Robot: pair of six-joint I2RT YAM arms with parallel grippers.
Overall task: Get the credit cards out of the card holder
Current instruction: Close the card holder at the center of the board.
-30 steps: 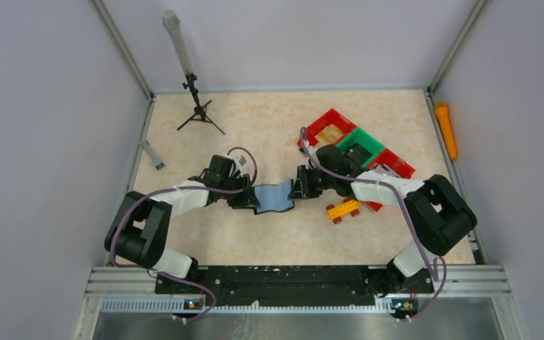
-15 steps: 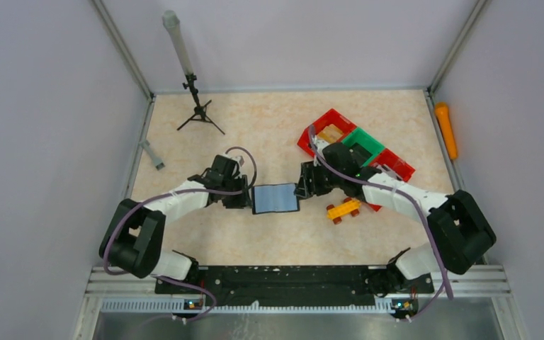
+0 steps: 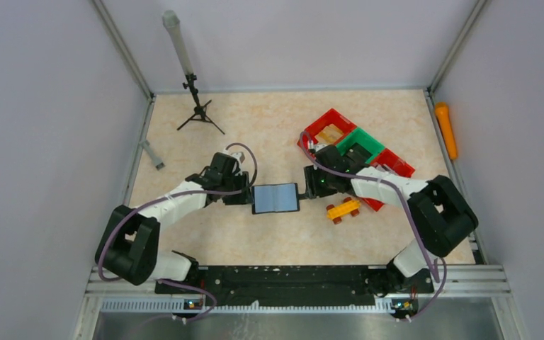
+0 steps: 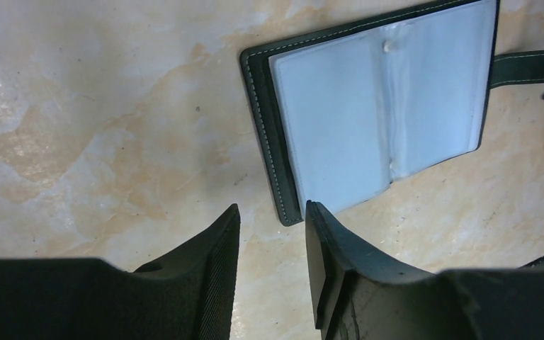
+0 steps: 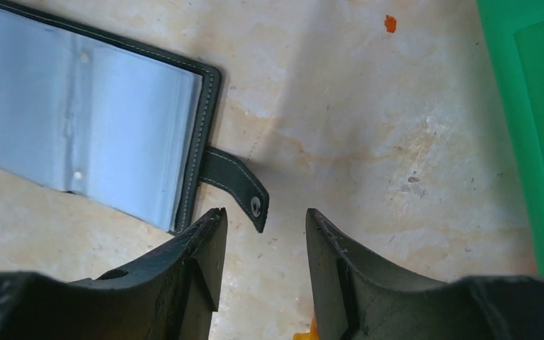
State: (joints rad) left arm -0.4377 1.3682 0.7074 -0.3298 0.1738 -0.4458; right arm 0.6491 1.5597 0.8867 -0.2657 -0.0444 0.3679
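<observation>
- lying open and flat at mid-table: card holder [image 3: 275, 198], grey-blue clear sleeves facing up, black stitched border around them.
- left gripper [image 3: 246, 196] sits just beside the holder's left edge; wrist view shows the jaws parted w/ bare table in the gap and the holder's near corner [image 4: 290, 216] just ahead of the fingertips, not pinched.
- right gripper [image 3: 307, 190] sits just beside the holder's right edge; jaws parted, grasping nothing.
- strap tab [image 5: 230, 180] w/ silver snap sticks out from the holder's right edge; its tip lies in the gap of the right jaws, touched by neither finger.
- yellow-orange toy brick car [image 3: 343, 210] rests near the right gripper, apart from the holder.
- red tray [image 3: 324, 124] and green tray [image 3: 368, 145] lie behind the right arm.
- no card seen outside the sleeves.
</observation>
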